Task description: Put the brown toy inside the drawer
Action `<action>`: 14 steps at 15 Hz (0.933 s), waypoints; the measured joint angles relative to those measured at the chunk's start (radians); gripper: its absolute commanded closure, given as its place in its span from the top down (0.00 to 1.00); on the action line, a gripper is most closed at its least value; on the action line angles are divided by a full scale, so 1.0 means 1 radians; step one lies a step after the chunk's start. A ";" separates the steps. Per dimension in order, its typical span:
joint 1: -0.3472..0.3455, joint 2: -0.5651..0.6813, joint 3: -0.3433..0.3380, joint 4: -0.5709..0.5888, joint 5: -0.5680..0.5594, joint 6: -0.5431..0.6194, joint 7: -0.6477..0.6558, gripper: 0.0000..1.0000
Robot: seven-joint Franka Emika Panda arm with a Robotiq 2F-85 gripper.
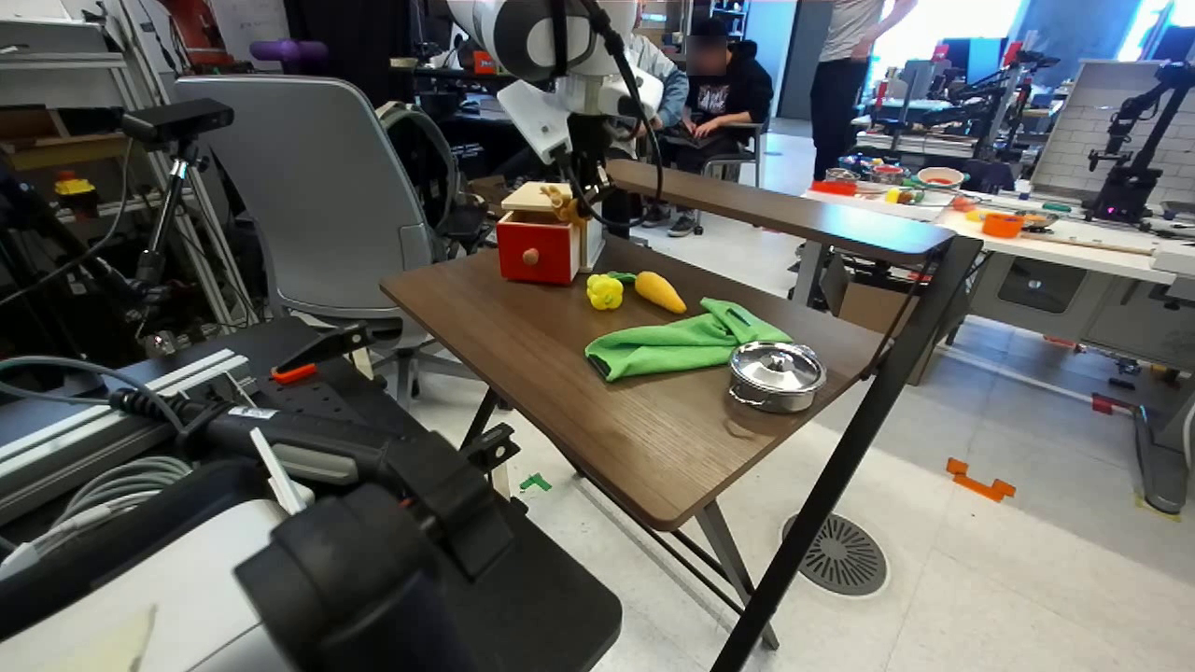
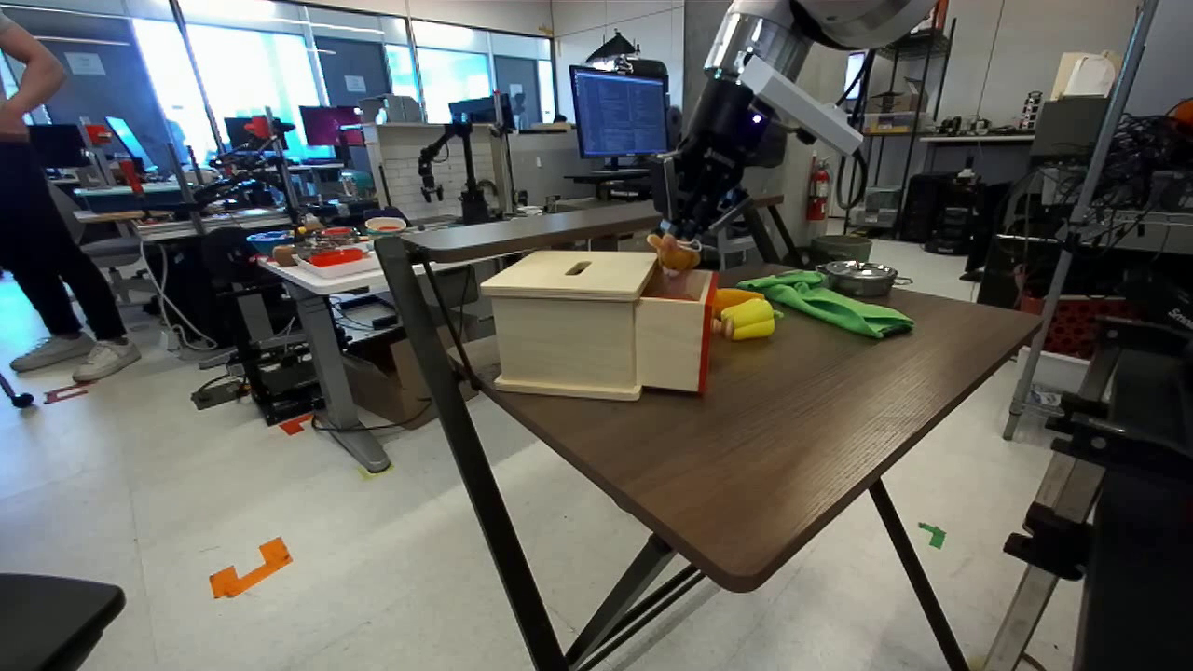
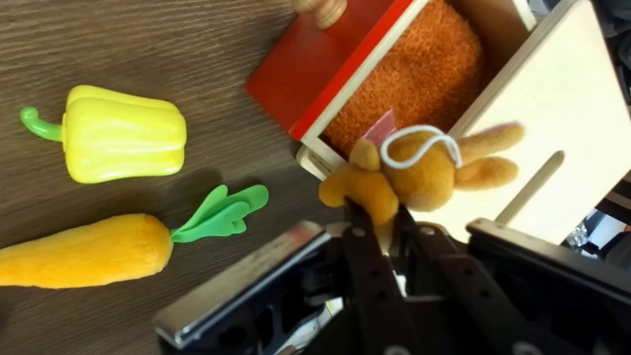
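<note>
Gripping the brown toy [image 3: 424, 185] between two dark fingers [image 3: 365, 251], drawn together to a narrow gap with only a slim lower part of the plush in it. Cannot tell leg from torso at the pinch. Touching that part from both sides in the wrist view, leaving the rounded head and long ears free beyond the tips, with a white string loop [image 3: 419, 129] across the head. Too dark and small in both exterior views to judge the finger gap from there.

Holding the brown toy above the pulled-out drawer [image 2: 673, 345], at the side of the opening next to the slotted pale wooden lid [image 2: 550, 280]. Overlapping a drawer corner and the lid's edge in the wrist view; cannot tell touching from hanging just clear. Can see a pink scrap [image 3: 382, 128] right beside the plush; cannot tell attached from loose.

Can see rust-orange fuzzy material [image 3: 424, 74] inside the drawer; cannot tell lining from object. Can also see a wooden knob [image 3: 328, 12] on the red front.

Can make out a yellow pepper [image 3: 125, 135] and a leafy orange carrot [image 3: 88, 251] on the brown worktop [image 1: 560, 345], near the drawer and clear of the fingers. Can make out, farther along in both exterior views, a green cloth [image 1: 672, 345] and, just beside it, a lidded metal pot [image 1: 775, 378].
</note>
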 measured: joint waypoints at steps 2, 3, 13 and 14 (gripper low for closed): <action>0.001 -0.001 0.000 0.000 0.000 0.000 -0.001 0.03; 0.001 -0.001 0.000 0.000 0.000 0.000 -0.001 0.03; 0.001 -0.030 0.011 -0.039 0.002 0.000 -0.002 0.45; 0.002 -0.038 0.016 -0.051 0.003 0.000 -0.002 0.52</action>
